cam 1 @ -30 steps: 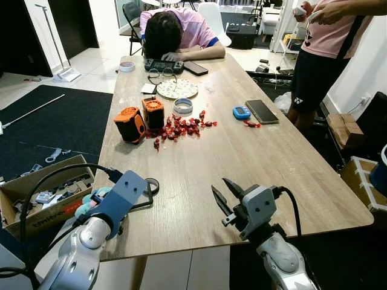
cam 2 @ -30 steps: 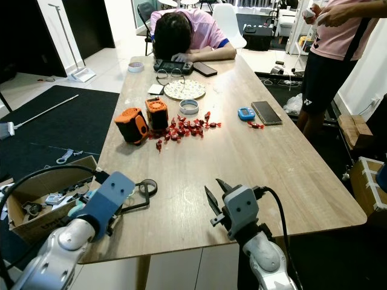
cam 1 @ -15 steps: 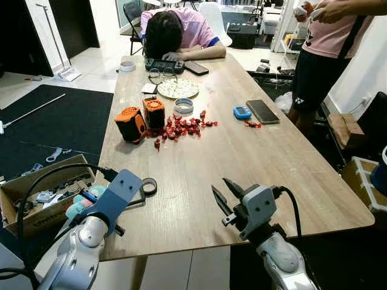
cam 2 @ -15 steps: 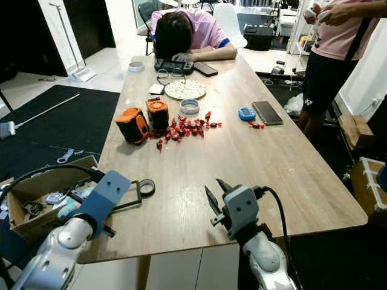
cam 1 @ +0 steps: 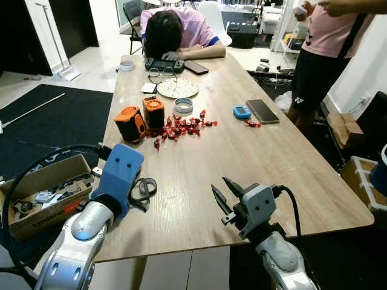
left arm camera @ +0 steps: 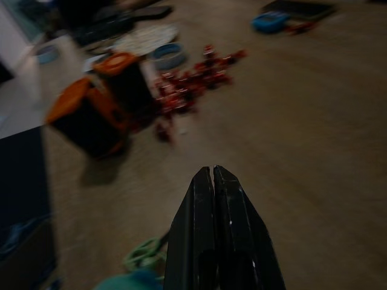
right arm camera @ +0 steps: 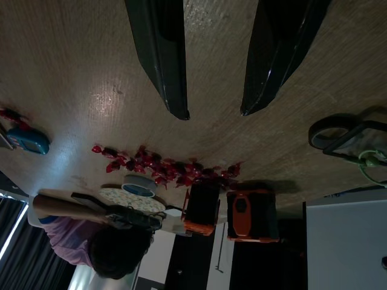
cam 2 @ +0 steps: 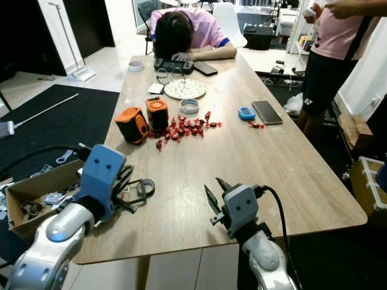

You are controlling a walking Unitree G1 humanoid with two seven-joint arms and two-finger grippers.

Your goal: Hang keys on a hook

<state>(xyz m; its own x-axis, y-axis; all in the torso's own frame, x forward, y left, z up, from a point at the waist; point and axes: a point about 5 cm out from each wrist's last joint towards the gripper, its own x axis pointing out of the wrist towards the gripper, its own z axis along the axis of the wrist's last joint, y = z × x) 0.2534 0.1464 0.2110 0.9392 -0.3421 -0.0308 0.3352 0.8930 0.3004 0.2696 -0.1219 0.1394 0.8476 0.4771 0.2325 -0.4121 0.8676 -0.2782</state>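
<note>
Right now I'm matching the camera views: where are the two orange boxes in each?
Left eye: orange boxes, left of centre, mid-distance.
Right eye: same place.
Left wrist: blurred, ahead of the left gripper.
Right wrist: beyond the right gripper.
Shared landmark: red candies beside them.

The two head views look forward and down from above the near edge of the long light-wood table [cam 1: 242, 151], along its length towards the far end; they share nearly the whole tabletop. The left wrist view looks along its own closed black fingers [left arm camera: 211, 241], close above the wood, towards the two orange-and-black blocks [left arm camera: 100, 109]; it is dim and blurred, so distance is uncertain. The right wrist view sits close over the tabletop, facing the same blocks [right arm camera: 233, 214] and the scatter of small red wrapped pieces [right arm camera: 163, 169].
</note>
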